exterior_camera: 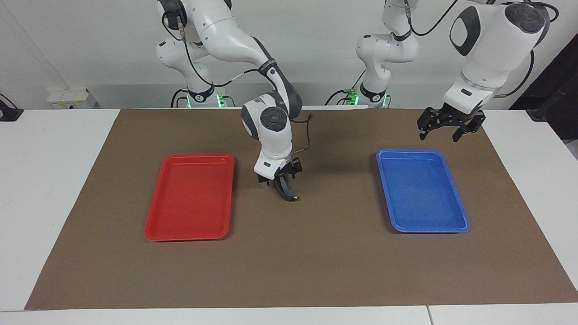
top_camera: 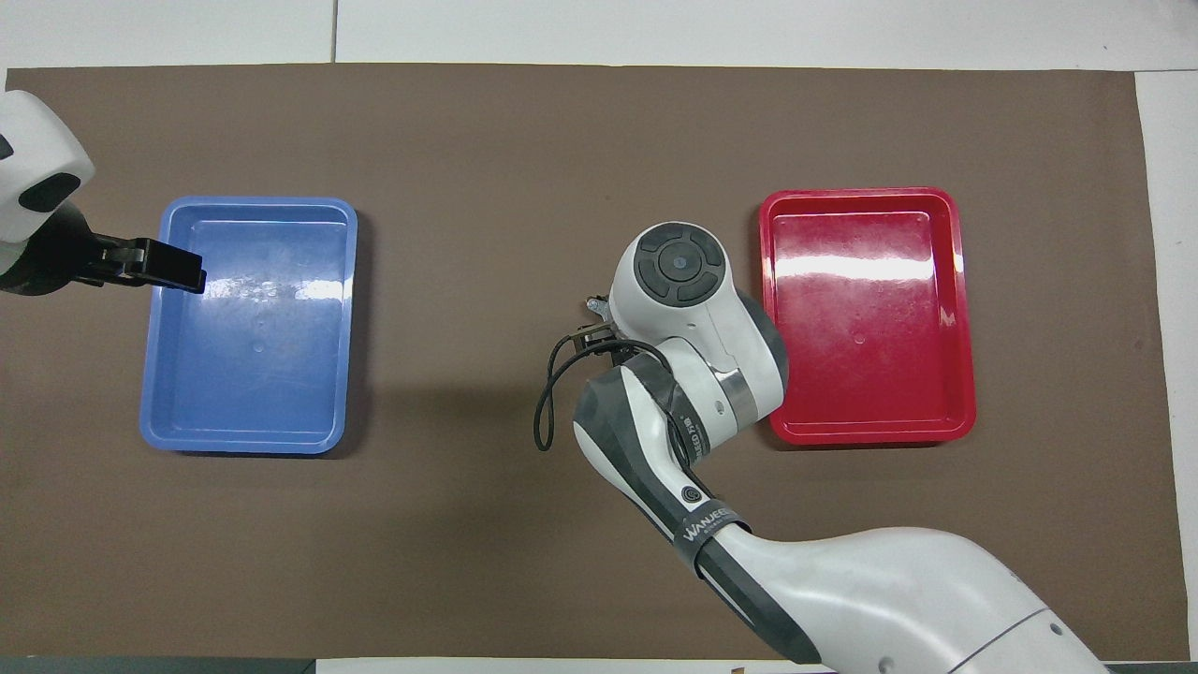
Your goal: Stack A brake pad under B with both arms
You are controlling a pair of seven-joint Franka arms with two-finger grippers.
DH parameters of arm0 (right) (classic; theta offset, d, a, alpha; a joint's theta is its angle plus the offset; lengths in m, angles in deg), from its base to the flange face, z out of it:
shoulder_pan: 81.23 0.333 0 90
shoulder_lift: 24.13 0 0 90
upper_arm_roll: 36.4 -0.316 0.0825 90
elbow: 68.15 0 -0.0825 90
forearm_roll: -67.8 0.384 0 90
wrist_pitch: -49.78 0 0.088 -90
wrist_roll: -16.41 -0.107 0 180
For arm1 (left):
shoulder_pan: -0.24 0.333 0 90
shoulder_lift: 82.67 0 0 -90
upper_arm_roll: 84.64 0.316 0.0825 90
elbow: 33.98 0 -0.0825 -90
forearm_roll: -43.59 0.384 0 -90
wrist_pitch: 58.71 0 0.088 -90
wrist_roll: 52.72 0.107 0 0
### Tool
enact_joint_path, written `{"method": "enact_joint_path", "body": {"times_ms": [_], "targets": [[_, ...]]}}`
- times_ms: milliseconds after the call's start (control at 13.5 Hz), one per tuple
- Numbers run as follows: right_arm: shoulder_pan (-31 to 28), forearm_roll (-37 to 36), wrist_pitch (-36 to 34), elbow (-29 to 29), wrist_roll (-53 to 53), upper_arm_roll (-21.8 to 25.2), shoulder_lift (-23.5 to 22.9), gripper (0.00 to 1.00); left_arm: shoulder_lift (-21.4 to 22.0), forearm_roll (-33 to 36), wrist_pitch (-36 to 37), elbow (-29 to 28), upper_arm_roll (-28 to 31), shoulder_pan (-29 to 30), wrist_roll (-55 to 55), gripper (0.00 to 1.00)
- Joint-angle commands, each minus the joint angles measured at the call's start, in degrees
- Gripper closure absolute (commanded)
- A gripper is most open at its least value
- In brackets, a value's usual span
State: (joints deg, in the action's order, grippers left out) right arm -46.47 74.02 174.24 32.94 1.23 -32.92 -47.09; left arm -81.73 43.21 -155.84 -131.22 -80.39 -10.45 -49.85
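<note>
In the facing view, the right gripper (exterior_camera: 281,177) is hanging low over the brown mat (exterior_camera: 289,271) on the worktop (exterior_camera: 54,180), beside the red tray (exterior_camera: 190,197) on the side toward the blue tray (exterior_camera: 422,190). Its fingers are wide open at a dark curved pad, B (exterior_camera: 285,188), which is pointing down below them with its lower tip close to the mat; whether it is touching cannot be told. The left gripper (exterior_camera: 447,128) is waiting in the air above the blue tray's edge farthest from the red tray, its fingers spread apart and holding nothing. The A brake pad is not showing.

In the overhead view, the right arm's wrist is covering the right gripper and B. The left gripper (top_camera: 140,264) is reaching over the blue tray's (top_camera: 248,440) rim, while the red tray (top_camera: 866,431) is lying beside the right arm's wrist.
</note>
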Motion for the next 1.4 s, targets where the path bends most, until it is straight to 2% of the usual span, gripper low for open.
{"method": "enact_joint_path", "body": {"times_ms": [0, 148, 296, 517, 887, 1108, 1330], "targets": [[-4.14, 0.56, -4.73, 0.25, 0.68, 0.39, 6.59, 0.0, 1.26, -0.94, -1.22, -1.73, -0.03, 0.5, 0.48, 0.01], [-8.89, -1.71, -10.88, -0.97, 0.77, 0.39, 11.07, 0.0, 1.17, -0.94, -1.31, -1.64, -0.12, 0.5, 0.48, 0.01], [-13.11, -4.09, -18.33, -3.86, 0.95, 0.3, 13.28, 0.0, 1.17, -0.94, -1.4, -1.55, -0.12, 0.5, 0.48, 0.01], [-19.7, -4.19, -27.5, -5.38, 1.47, 0.22, 18.28, 0.0, 1.26, -0.94, -1.4, -1.64, -0.47, 0.58, 0.48, 0.01], [-27.35, -4.45, -34.62, -6.25, 7.35, 0.3, 22.43, 0.0, 1.26, -0.94, -1.48, -1.64, -1.61, 1.9, 0.48, 0.01], [-30.78, -5.06, -34.99, -3.98, 12.71, 0.13, 23.66, 0.0, 1.35, -0.94, -1.75, -1.64, -4.94, 4.45, 0.39, 0.01], [-32.2, -8.83, -35.08, -4.23, 14.83, -0.05, 23.58, 0.0, 1.35, -0.94, -1.75, -1.72, -4.95, 4.45, 0.22, 0.01]]}}
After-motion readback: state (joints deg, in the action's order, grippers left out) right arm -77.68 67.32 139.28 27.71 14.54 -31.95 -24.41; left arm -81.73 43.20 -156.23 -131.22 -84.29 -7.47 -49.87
